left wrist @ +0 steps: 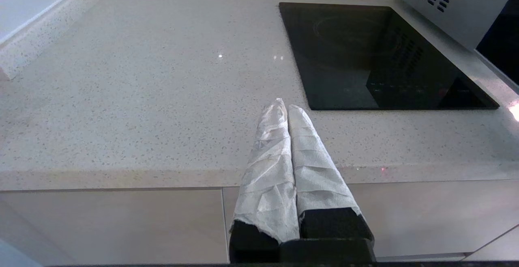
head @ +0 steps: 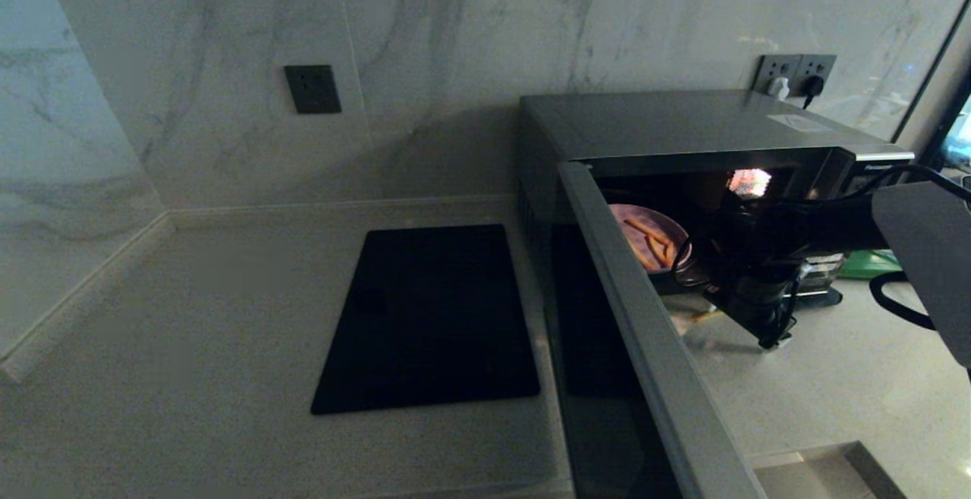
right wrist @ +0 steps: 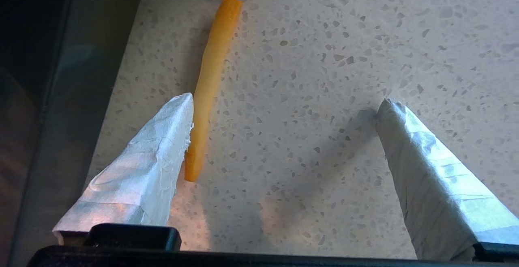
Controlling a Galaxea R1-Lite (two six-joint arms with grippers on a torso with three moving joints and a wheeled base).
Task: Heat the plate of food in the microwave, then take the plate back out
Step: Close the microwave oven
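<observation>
We note the microwave (head: pixel 683 131) door (head: pixel 645 332) swung open; the plate of food (head: pixel 645 237) sits inside. Right gripper (right wrist: pixel 284 108) hangs spread wide, empty, over the counter (right wrist: pixel 324 56) before the microwave, beside a stray fry (right wrist: pixel 209 84). Left gripper (left wrist: pixel 284 108) closed, empty, parked by the black slab (left wrist: pixel 377 56)

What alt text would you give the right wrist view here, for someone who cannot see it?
The right hand hangs open just above a speckled pale countertop, its two tape-wrapped fingers spread wide. A single orange fry lies loose on the counter beside one fingertip, ungripped. The dark front edge of the microwave runs along one side.
</observation>
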